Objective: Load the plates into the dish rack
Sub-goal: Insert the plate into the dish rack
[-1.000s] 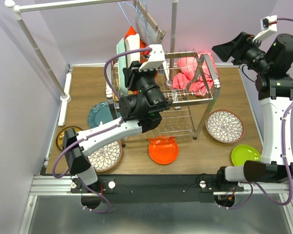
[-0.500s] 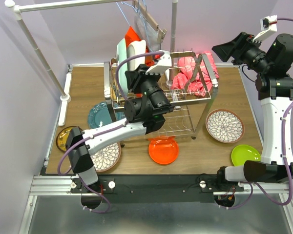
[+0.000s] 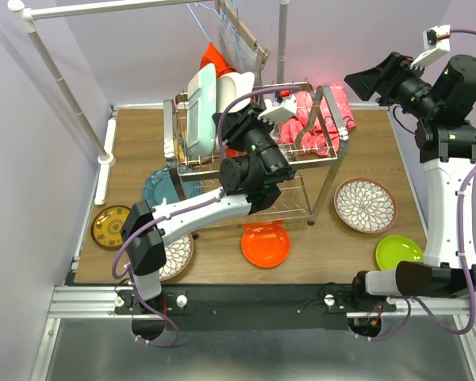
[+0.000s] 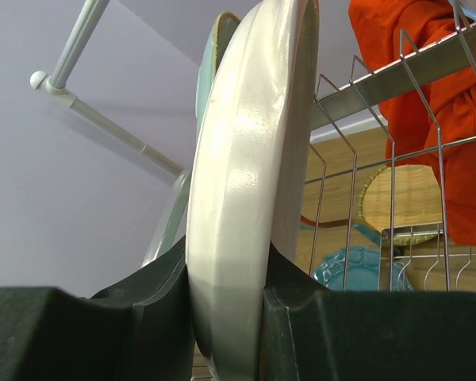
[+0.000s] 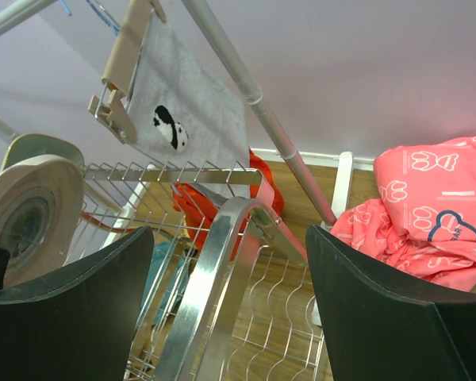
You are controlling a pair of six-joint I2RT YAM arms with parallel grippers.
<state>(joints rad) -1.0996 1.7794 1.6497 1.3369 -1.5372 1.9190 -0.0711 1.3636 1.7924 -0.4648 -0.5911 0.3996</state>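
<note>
My left gripper (image 4: 226, 278) is shut on the rim of a white plate (image 4: 250, 175), held on edge over the left end of the dish rack (image 3: 301, 159). A mint plate (image 3: 198, 111) stands just behind it. In the top view the left gripper (image 3: 232, 117) is at the rack's upper shelf. Flat on the table lie a teal plate (image 3: 160, 186), a yellow patterned plate (image 3: 111, 226), an orange plate (image 3: 266, 244), a lime green plate (image 3: 398, 252) and two floral plates (image 3: 174, 254) (image 3: 365, 205). My right gripper (image 3: 373, 82) hangs open, high at the right, holding nothing.
A pink cloth (image 3: 321, 111) lies behind the rack's right end and a red cloth (image 3: 213, 59) hangs behind the plates. A white clothes rail (image 3: 63, 87) with a hanger and grey cloth (image 5: 190, 103) stands at the back. A tan plate (image 4: 401, 202) shows through the rack wires.
My left wrist has swung right with the white plate, and the plates now stand taller over the rack's left end. The rack has shifted slightly. The right arm has not moved.
</note>
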